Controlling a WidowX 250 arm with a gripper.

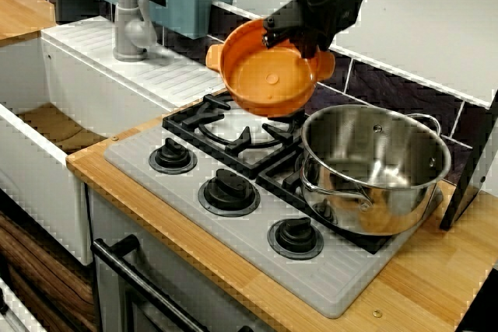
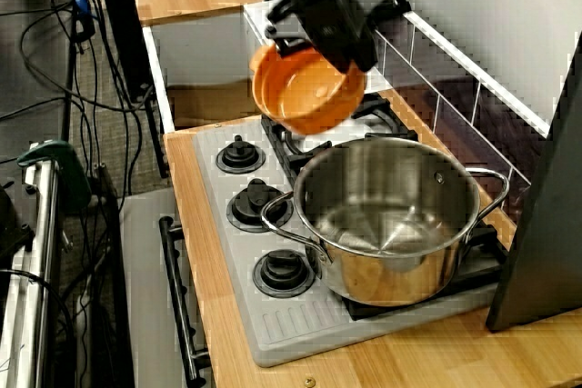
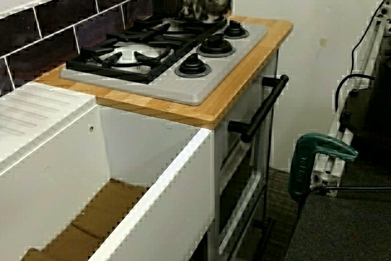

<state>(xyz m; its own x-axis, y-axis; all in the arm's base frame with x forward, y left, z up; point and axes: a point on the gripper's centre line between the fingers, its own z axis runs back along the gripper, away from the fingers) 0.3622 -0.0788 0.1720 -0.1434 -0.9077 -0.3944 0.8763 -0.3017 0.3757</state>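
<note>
Behind three black round knobs [image 1: 228,192], a shiny steel two-handled pot [image 1: 405,204] sits flat on the black grate [image 1: 204,118], so it is steady. Farther back, the black gripper [image 1: 299,36] has its fingers clamped on one edge of an orange plastic bowl [image 1: 268,75], so it hangs tilted above the grate's rear.

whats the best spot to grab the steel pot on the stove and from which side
Likely the rim of the steel pot, from straight above: it stands upright and empty on the stove, so one finger can drop inside the thin wall and one outside. Its loop handle sticks out sideways, lying flat, harder to pinch. The gripper is shut on the orange bowl.
</note>
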